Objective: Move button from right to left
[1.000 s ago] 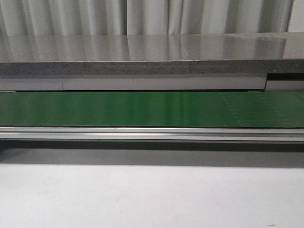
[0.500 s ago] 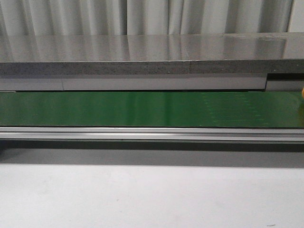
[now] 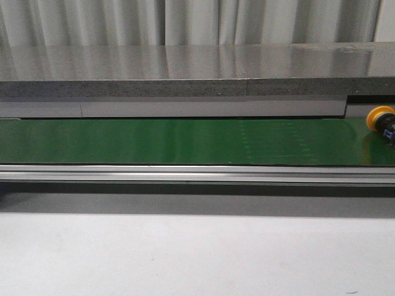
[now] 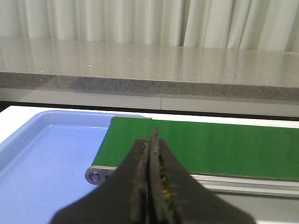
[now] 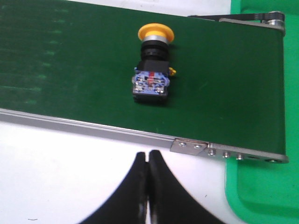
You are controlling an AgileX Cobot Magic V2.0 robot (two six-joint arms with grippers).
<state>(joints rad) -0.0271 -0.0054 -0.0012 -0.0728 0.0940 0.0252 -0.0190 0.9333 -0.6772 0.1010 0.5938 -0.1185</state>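
In the front view the push-button lay at the far right end of the green conveyor belt, partly cut by the frame edge, with neither arm in sight; the transfer looked barely begun. In the left wrist view the left hand was clenched on nothing, facing the belt's left end and a blue tray. In the right wrist view the right hand, clenched and empty, sat over the white table, apart from the button lying on its side. Grasping and carrying leftward remained.
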